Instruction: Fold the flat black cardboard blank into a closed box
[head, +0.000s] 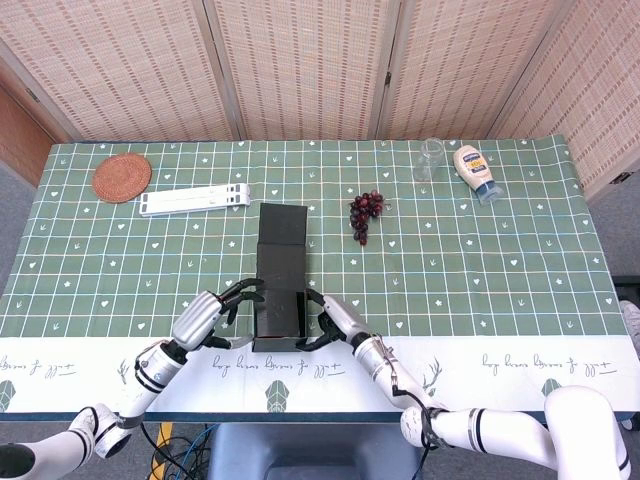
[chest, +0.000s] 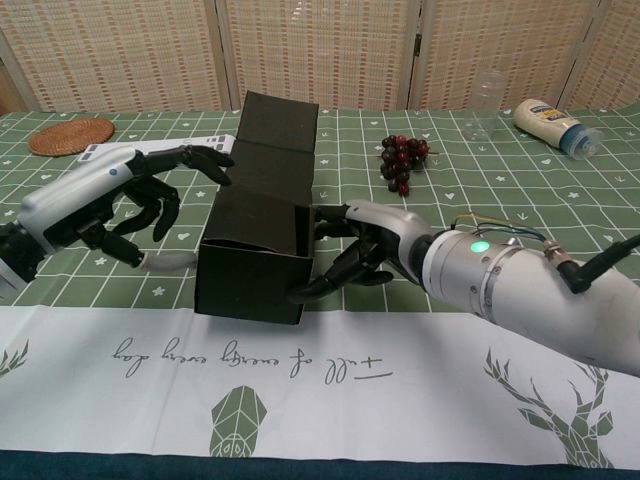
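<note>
The black cardboard box (head: 277, 305) sits on the table near the front edge, its body formed and its long lid flap (head: 282, 232) lying flat toward the back. In the chest view the box (chest: 252, 262) shows a closed front wall, with the lid flap (chest: 277, 135) behind it. My right hand (chest: 365, 252) grips the box's right side, fingers on the wall and thumb at the lower front corner. My left hand (chest: 125, 200) is at the box's left side with fingers spread, fingertips touching the upper left edge. Both the left hand (head: 205, 318) and the right hand (head: 337, 322) flank the box in the head view.
Behind the box to the right lie dark grapes (head: 365, 213). A clear glass (head: 431, 158) and a mayonnaise bottle (head: 476, 172) are at the back right. A woven coaster (head: 122, 177) and a white folding stand (head: 195, 200) are at the back left.
</note>
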